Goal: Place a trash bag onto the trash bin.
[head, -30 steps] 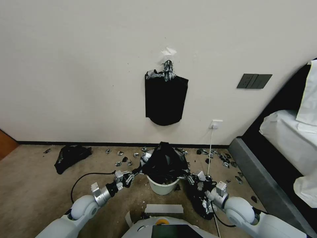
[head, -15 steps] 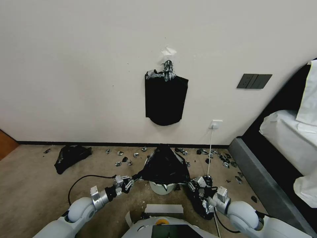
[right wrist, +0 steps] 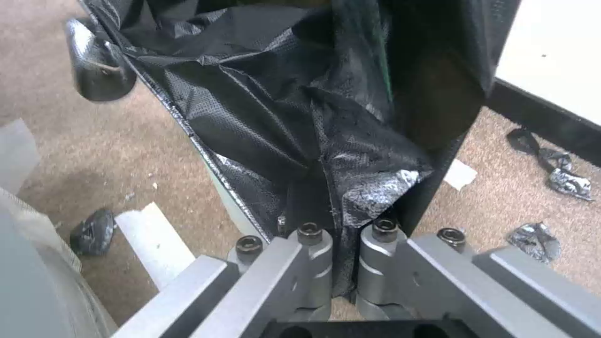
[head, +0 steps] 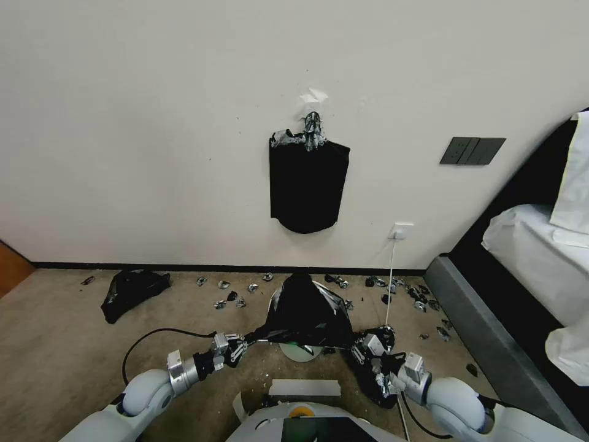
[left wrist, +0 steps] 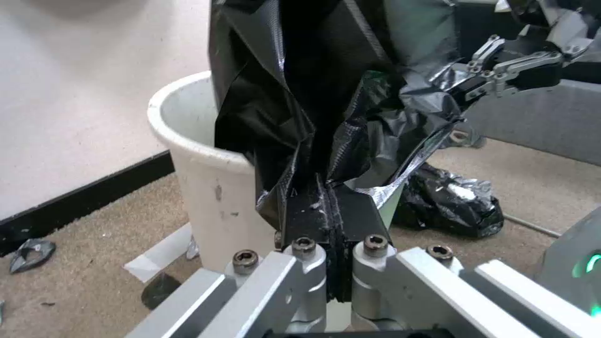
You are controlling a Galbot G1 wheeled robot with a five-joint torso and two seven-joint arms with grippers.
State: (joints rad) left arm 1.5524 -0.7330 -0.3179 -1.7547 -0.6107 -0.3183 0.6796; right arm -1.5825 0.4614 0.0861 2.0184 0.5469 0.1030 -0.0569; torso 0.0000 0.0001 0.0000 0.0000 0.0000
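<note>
The trash bag [head: 305, 310] is stretched between both grippers, draped over the trash bin [left wrist: 206, 188]. The left gripper [head: 240, 344] is clamped on one rim edge, the right gripper [head: 361, 346] on the opposite. Thin, slippery, tear-prone film is judged best held at the taped rim.

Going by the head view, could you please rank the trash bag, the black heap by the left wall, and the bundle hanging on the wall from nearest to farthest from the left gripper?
1. The trash bag: clamped in the left gripper at its rim corner, stretched over the trash bin.
2. The black heap: on the carpet, farther left, near the baseboard.
3. The hanging bundle: up on the wall, beyond the bin.
</note>
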